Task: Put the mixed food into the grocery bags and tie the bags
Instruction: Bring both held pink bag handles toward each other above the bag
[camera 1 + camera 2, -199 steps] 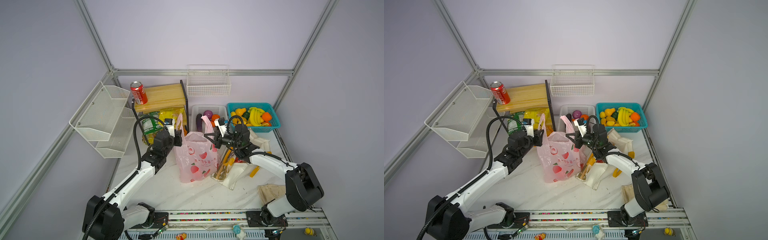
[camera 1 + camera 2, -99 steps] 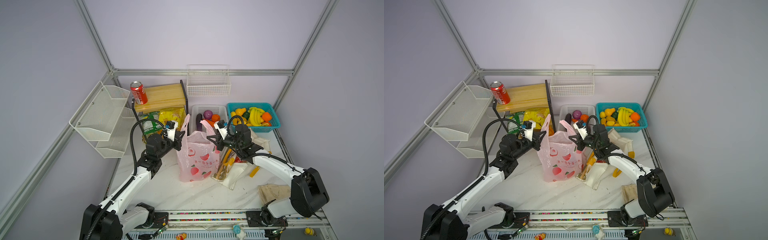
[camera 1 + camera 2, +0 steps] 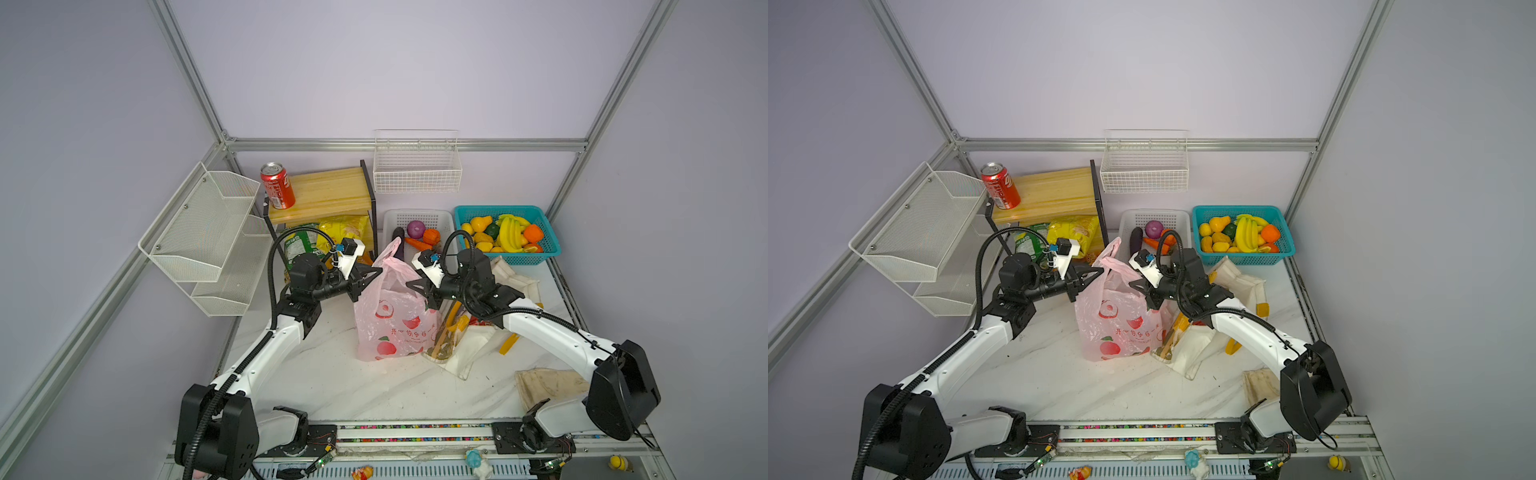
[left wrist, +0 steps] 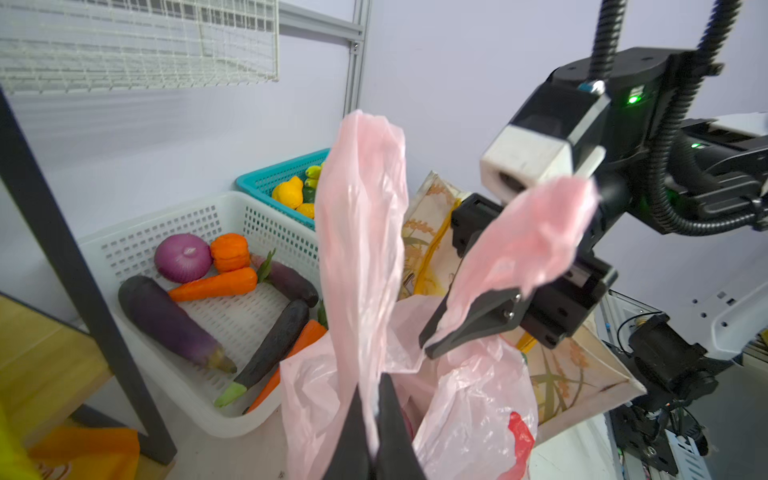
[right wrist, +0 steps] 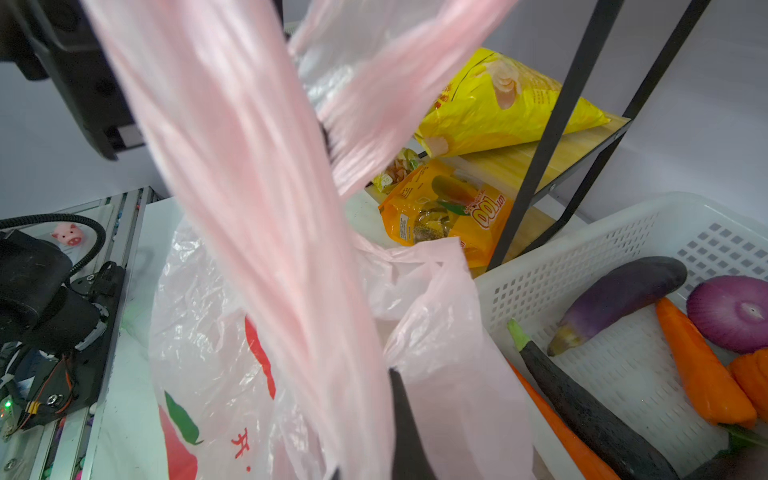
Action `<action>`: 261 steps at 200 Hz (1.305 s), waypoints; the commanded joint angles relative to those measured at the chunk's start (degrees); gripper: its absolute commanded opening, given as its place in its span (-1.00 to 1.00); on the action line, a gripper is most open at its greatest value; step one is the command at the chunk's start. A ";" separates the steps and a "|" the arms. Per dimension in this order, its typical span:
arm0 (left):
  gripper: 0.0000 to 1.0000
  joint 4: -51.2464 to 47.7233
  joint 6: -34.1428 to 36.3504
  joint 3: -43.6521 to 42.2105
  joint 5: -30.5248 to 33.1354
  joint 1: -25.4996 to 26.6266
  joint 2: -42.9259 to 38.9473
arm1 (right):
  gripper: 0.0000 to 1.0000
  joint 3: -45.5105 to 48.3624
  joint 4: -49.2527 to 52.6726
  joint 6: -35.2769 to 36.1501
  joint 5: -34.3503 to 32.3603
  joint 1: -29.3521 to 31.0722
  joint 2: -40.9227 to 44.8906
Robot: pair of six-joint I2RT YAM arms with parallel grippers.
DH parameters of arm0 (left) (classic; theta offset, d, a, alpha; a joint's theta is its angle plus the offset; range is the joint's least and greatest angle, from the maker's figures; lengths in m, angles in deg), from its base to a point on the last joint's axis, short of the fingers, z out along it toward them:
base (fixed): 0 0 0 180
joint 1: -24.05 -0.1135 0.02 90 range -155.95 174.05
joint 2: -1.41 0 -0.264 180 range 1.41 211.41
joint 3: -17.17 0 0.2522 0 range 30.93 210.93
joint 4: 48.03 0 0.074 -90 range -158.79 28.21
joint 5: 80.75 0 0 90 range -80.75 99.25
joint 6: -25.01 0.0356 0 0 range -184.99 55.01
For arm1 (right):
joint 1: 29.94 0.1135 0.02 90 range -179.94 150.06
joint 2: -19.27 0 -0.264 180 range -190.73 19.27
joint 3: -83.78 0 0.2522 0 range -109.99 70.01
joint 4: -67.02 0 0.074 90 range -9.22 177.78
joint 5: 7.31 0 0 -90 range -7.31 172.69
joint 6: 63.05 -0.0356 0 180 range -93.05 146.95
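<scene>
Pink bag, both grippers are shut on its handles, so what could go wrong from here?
1. The left gripper and right gripper each pinch a thin handle of the pink bag; a hard pull may tear the film or let it slip out.
2. The red cola can stands on the wooden shelf, so tying now might leave it out.

The marbled table [image 3: 332, 386] bears pink bag [image 3: 395, 328], canvas tote [image 3: 473, 349], white basket [image 3: 440, 216], teal basket [image 3: 536, 257].
</scene>
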 commanded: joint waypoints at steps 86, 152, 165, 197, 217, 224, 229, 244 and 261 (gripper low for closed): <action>-0.92 0.07 4.95 3.19 -7.11 -0.36 0.97 | -1.00 0.60 2.94 2.14 -4.50 1.96 0.50; -0.53 -0.80 6.07 1.96 -7.42 -0.36 0.55 | -1.00 -0.25 3.78 3.06 -4.64 2.48 -0.61; -0.44 -0.82 6.23 1.65 -7.54 -0.36 0.37 | -1.00 -0.14 3.65 3.10 -4.69 2.51 -0.51; -0.19 -3.28 8.23 1.73 -7.24 -0.36 0.09 | -1.00 -0.38 4.14 3.36 -5.36 2.74 -0.59; -0.04 -3.95 9.14 1.53 -7.33 -0.21 -0.01 | -1.00 -0.57 4.47 3.64 -6.22 2.99 -0.87; 0.00 -3.96 9.24 1.52 -7.56 -0.03 0.06 | -1.00 -0.58 4.63 3.79 -6.37 3.09 -1.02; 0.03 -3.93 9.35 1.60 -7.84 0.12 0.11 | -1.00 -0.60 4.51 3.81 -6.57 3.19 -1.12; 0.11 -3.99 9.54 1.69 -8.11 0.56 0.49 | -1.00 -0.79 4.66 3.94 -7.52 3.69 -1.71; 0.18 -3.95 9.75 2.02 -8.37 1.18 1.06 | -1.00 -1.12 4.91 4.32 -8.16 4.07 -2.64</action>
